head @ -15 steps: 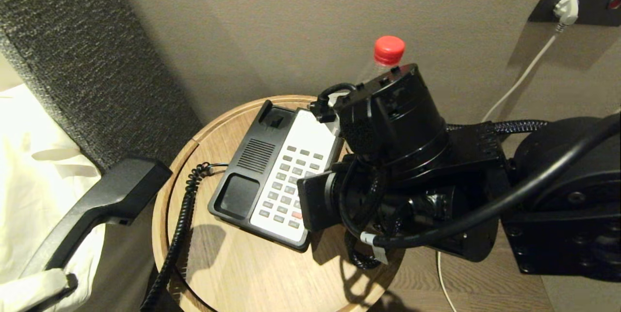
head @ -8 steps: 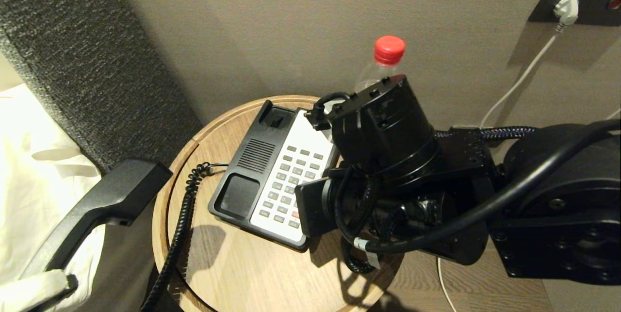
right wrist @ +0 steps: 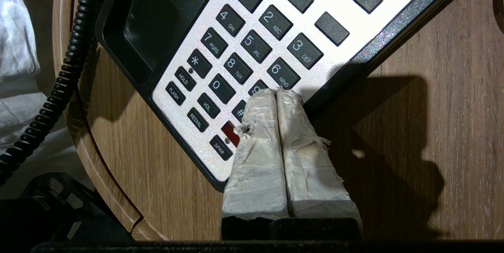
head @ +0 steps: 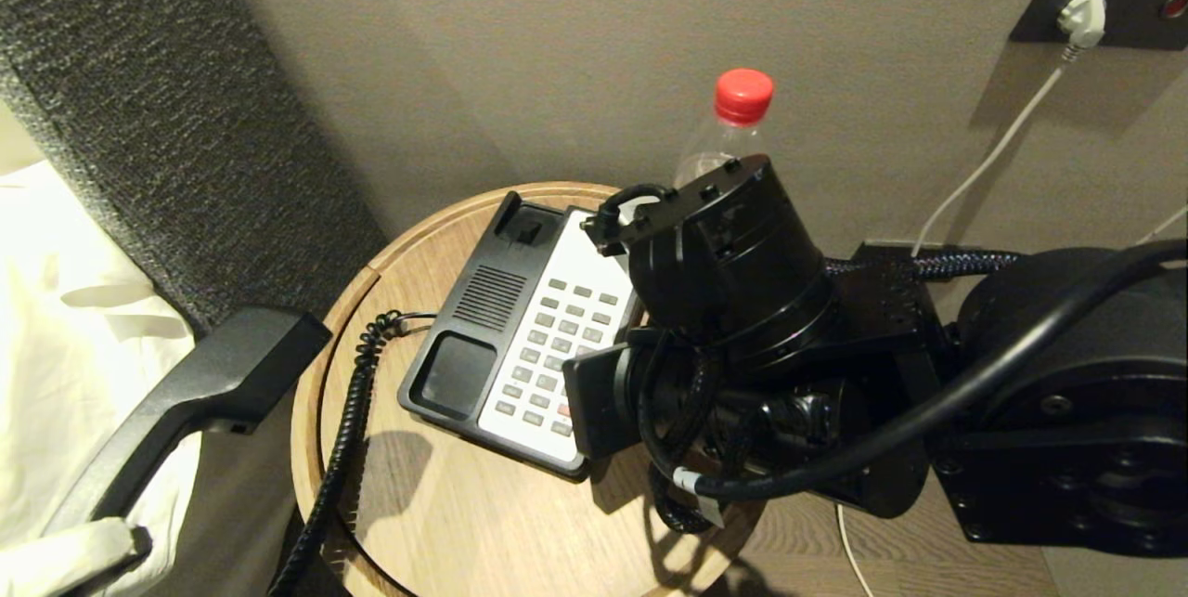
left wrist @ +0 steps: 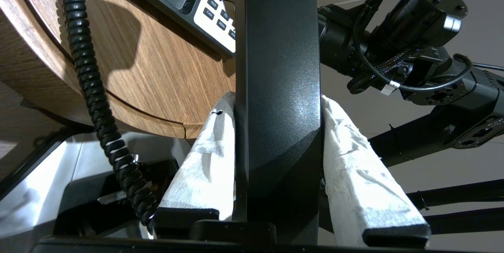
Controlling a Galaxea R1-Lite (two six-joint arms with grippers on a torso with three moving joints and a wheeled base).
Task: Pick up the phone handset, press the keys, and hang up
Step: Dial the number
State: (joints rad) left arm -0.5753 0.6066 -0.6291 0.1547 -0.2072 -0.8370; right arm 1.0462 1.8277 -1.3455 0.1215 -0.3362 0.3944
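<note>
phone base (head: 529, 337) on table (head: 445, 504) | bottle (head: 733, 128) behind | handset (head: 195, 393) left

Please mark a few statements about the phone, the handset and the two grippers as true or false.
1. The left gripper clamps the phone handset. True.
2. The handset rests in the cradle of the phone base. False: it is lifted off, left of the round table.
3. The right gripper has its fingers pressed together over the 9 key. True.
4. The bottle has a blue cap. False: red.
5. The coiled cord is unplugged. False: it runs to the base.
</note>
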